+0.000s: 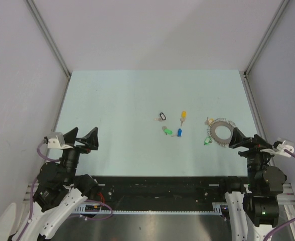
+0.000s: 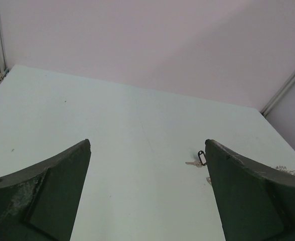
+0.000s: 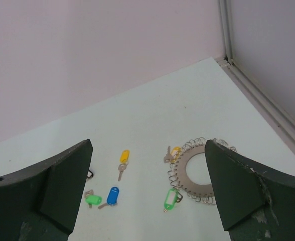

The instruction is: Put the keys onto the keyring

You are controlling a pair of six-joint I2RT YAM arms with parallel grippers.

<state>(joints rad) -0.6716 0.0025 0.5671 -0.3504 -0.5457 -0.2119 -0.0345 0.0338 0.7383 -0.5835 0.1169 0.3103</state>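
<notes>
Both pairs of jaws gape wide, nothing in them: left jaws over the bench (image 1: 112, 90) near-left, right jaws just right of the keyring (image 3: 193, 173). The ring lies flat, right of centre. Two keys touch its rim, a green-tag key (image 3: 169, 199) and a yellowish-tag key (image 3: 173, 152); can't tell if threaded. Loose to its left: yellow key (image 3: 123, 156), blue key (image 3: 112, 196), green key (image 3: 93, 199), black key (image 1: 162, 116). We reckon the keys are light, stiff, thin, w/ slick blades, so pinch the plastic head. Ring is rigid w/ springy coils; take it by the rim.

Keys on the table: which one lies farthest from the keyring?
The black-headed key, leftmost in the top view; every other key lies nearer the keyring.
</notes>
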